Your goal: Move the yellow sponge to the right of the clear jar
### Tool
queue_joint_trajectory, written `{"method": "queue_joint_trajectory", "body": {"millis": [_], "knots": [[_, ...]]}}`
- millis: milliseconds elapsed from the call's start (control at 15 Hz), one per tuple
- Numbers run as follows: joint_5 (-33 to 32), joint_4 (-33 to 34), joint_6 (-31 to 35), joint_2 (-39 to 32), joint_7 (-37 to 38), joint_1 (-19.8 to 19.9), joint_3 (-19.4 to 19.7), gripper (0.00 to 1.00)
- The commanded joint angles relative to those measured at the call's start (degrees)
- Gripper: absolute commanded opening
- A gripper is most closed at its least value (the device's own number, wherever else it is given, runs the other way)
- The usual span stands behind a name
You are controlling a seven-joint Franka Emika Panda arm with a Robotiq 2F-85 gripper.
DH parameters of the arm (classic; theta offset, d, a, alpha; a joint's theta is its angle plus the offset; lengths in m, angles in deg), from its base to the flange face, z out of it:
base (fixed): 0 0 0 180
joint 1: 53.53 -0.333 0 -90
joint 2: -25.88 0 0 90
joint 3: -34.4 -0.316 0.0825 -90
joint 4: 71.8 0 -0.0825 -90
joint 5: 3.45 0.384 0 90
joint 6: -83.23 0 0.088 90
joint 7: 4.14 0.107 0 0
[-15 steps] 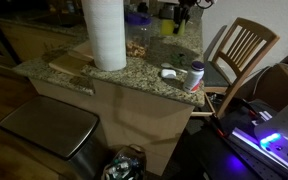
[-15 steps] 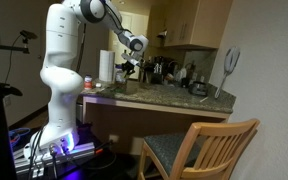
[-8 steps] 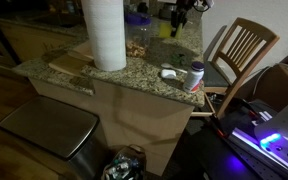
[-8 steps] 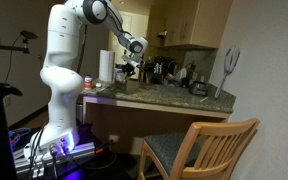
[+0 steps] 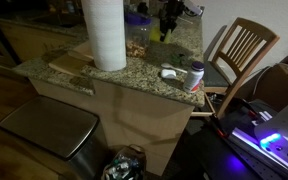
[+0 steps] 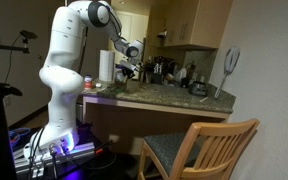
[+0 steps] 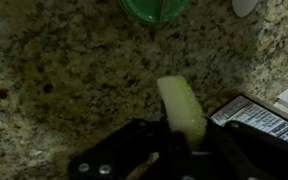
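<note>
In an exterior view the arm (image 6: 62,60) rises upright from its base beside the counter, bends at the top and slopes down and forward, so that the gripper (image 6: 130,72) hangs pointing down over the granite counter (image 6: 174,100), close to the paper-towel roll (image 6: 105,67). In the opposite exterior view the gripper (image 5: 168,20) is above about the middle of the counter top.

In the wrist view the gripper (image 7: 184,142) comes in from the bottom, and its two dark fingers (image 7: 144,138) are closed on the yellow sponge (image 7: 184,108). The sponge stands on edge between them, its pale yellow-green end poking out past the fingertips over the speckled stone. Whether it touches the counter cannot be told.

The clear jar (image 5: 136,46) stands on the counter just beside the paper-towel roll (image 5: 104,35), nearer the side edge of the top than the gripper is, and apart from it. A green round object (image 7: 152,10) lies ahead of the sponge, and a labelled box (image 7: 259,115) sits just beside the fingers. A small white bottle (image 5: 196,76) stands at the counter corner nearest the wooden chair (image 5: 239,50).
</note>
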Motion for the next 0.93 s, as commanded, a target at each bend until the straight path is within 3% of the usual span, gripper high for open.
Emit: {"method": "queue_joint_trajectory", "body": {"millis": [0, 200, 333, 867], "knots": [[-2.74, -3.16, 4.55, 1.4, 3.31, -0.63, -0.93, 0.03], [-5.96, -4.71, 5.89, 2.03, 7.14, -1.55, -1.42, 0.03], [-7.75, -5.61, 5.64, 2.68, 9.96, -2.14, -1.65, 0.38], [-14.88, -7.61, 3.62, 7.46, 18.88, -3.93, -2.42, 0.94]]}}
